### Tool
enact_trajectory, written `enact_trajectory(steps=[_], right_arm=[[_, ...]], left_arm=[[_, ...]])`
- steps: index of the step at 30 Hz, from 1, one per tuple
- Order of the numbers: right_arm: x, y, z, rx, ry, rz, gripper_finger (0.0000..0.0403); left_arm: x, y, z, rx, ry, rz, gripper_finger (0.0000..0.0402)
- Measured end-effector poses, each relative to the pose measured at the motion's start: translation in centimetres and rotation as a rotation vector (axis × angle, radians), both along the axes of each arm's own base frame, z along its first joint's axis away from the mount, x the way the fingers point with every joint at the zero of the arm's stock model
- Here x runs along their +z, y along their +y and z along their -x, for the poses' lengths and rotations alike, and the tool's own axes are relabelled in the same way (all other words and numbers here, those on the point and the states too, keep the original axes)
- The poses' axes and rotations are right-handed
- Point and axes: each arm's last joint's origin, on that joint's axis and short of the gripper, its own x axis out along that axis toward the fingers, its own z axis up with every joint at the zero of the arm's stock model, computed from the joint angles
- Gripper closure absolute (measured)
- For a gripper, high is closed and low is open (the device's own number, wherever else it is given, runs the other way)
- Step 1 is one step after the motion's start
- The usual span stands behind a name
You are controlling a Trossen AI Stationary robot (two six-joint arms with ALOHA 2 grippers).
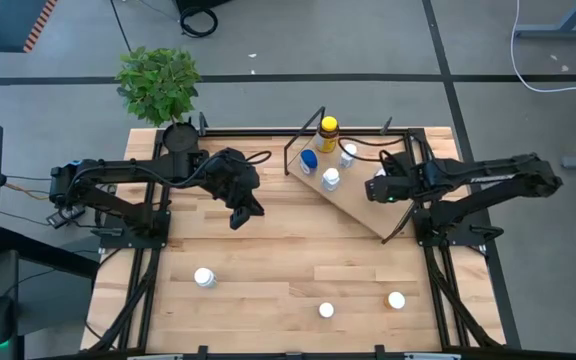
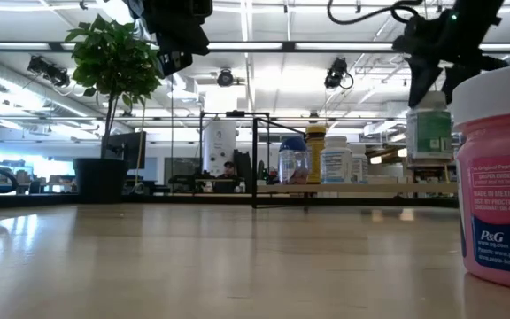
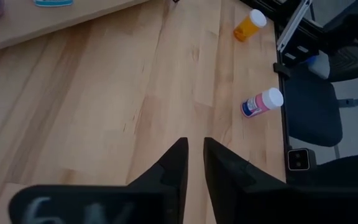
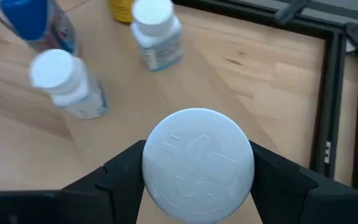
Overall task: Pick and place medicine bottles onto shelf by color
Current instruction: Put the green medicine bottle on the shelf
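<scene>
The tabletop (image 1: pixel 268 270) of pale wood planks fills the high view, and clock directions here are read on that view from its middle. The shelf (image 1: pixel 363 205), a light-wood board on a black wire frame, lies tilted at about three o'clock. A leafy plant (image 1: pixel 158 82) in a black pot (image 1: pixel 179 137) stands at eleven o'clock.

The right gripper (image 4: pixel 197 165) hangs over the shelf's three o'clock end, grasping a white-capped bottle (image 4: pixel 197 163) by its cap. The left gripper (image 3: pixel 194 168) hovers above bare tabletop at about eight o'clock, its fingers nearly clenched on nothing.

On the shelf stand four medicine bottles: an amber bottle (image 1: pixel 328 133) with a yellow cap at its twelve o'clock end, a blue-capped bottle (image 1: pixel 309 160), and two white-capped bottles (image 1: pixel 347 153) (image 1: pixel 331 178).

On the tabletop, three white caps show: one bottle (image 1: pixel 204 277) at seven o'clock, one (image 1: pixel 326 310) at six, one (image 1: pixel 396 299) at five.

Only the low view gives readable print: a pink jar (image 2: pixel 501 177), close at its edge, reads "P&G" and "MADE IN MEXICO". The left wrist view shows bottle bodies: an orange bottle (image 3: pixel 250 25) and a pink bottle (image 3: pixel 263 102), both white-capped. The other labels are too small to read.
</scene>
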Motion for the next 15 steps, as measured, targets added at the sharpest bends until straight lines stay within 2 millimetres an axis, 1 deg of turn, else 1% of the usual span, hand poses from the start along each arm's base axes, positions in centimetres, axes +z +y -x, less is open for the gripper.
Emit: enact_trajectory(steps=[2,5,10,15], right_arm=[[-0.4,-0.2,0.4,-0.014,-0.001,0.006,0.0155],[-0.4,-0.7,0.5,-0.022,0.015,0.032,0.0155],[-0.7,-1.7,-0.4,0.011,0.055,0.068,0.0154],[-1.3,-2.9,-1.1,-0.015,0.11,0.064,0.0154]], left_arm=[[0.0,-0.1,0.0,-0.002,0.0,0.0,0.0342],[0.0,-0.1,0.0,-0.002,0.0,0.0,0.0345],[0.0,-0.1,0.0,-0.002,0.0,0.0,0.0347],[0.0,-0.1,0.0,-0.002,0.0,0.0,0.034]])
